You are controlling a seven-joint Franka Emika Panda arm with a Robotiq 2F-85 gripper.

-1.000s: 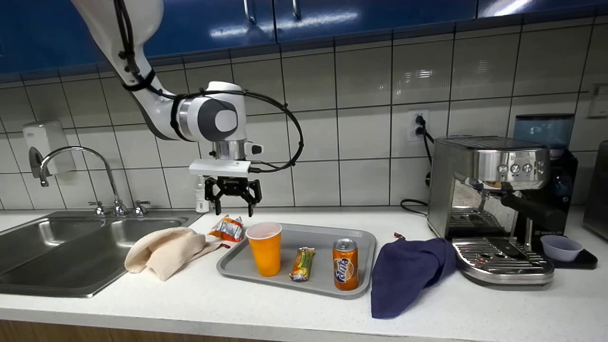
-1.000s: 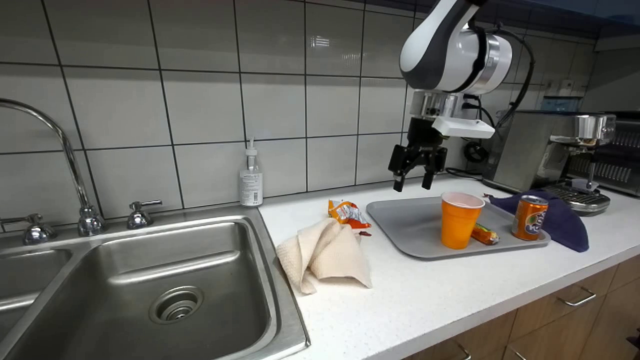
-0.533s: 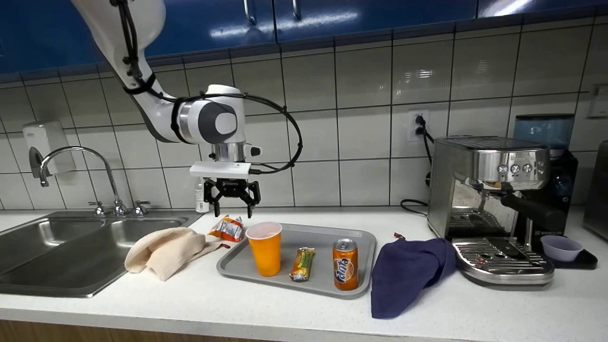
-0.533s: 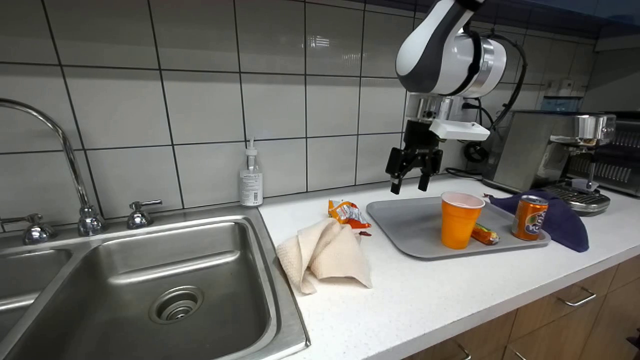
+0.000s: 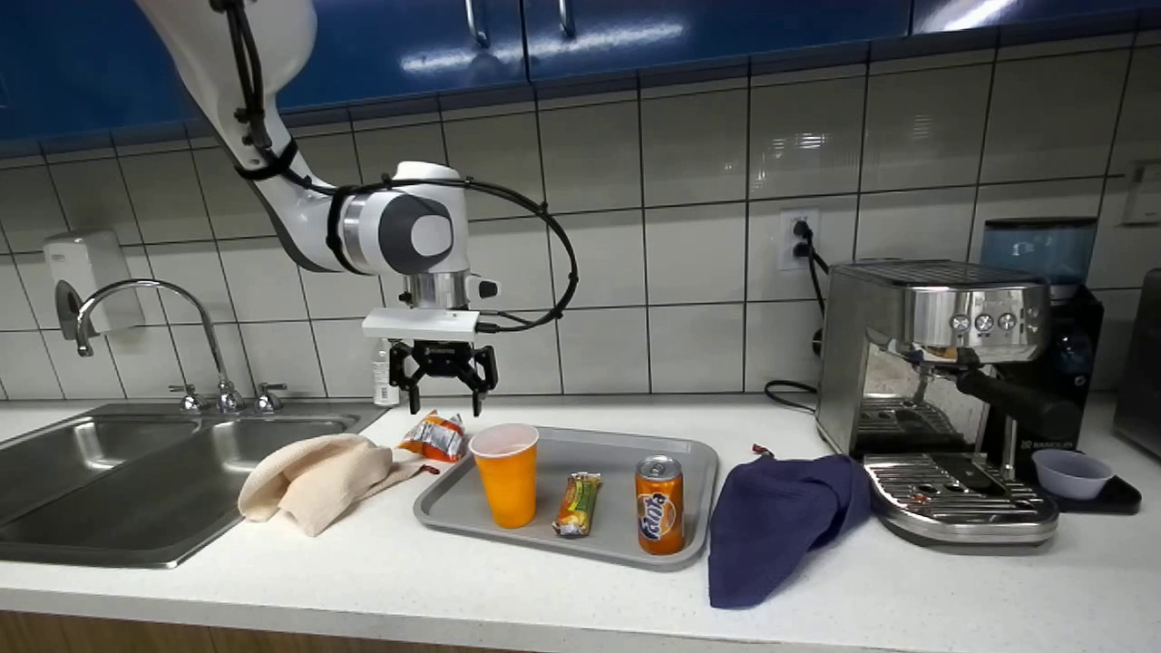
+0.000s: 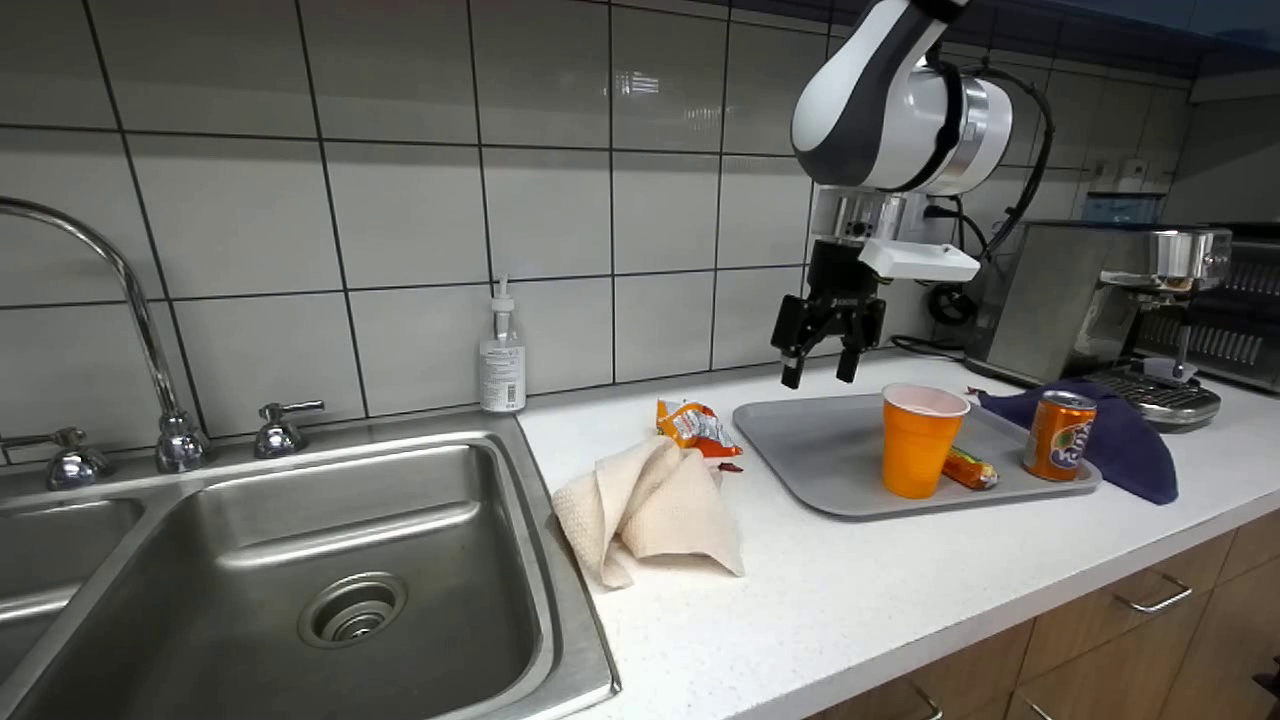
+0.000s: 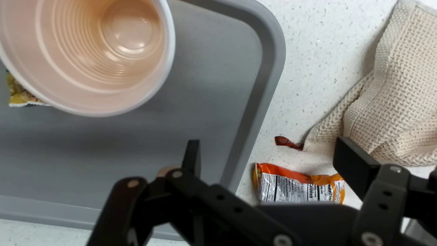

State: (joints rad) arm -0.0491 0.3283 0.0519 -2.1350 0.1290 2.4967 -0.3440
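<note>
A small, crinkled snack packet in orange and silver (image 7: 297, 186) is seen lying on the white speckled countertop (image 5: 562, 589), just outside the rim of a grey rectangular tray with rounded corners (image 5: 603, 453); in the wrist view a narrow strip of counter is left between the two. Above the packet the black two-fingered gripper (image 5: 445, 404) is suspended with its fingers spread wide; nothing is clasped and nothing is touched.

As for progress, the gripper is judged to be roughly lined up over the packet, which is framed between the fingertips in the wrist view. No contact, grip or lift is made; if the packet is the thing being handled, all three are left undone. Whether an approach or a retreat is shown cannot be told.

On the tray, a tall orange plastic cup with a pale inside (image 5: 508, 485) is stood upright, a small yellow-and-orange wrapped bar (image 5: 578, 505) is laid near it, and an orange metal drink can (image 5: 660, 508) is stood toward the far end. Farther out, a beige waffle-weave cloth (image 5: 322, 481) is heaped beside the stainless-steel double sink (image 6: 545, 545), and a dark blue cloth (image 5: 785, 521) is spread between the tray and a silver espresso machine (image 5: 934, 308).
</note>
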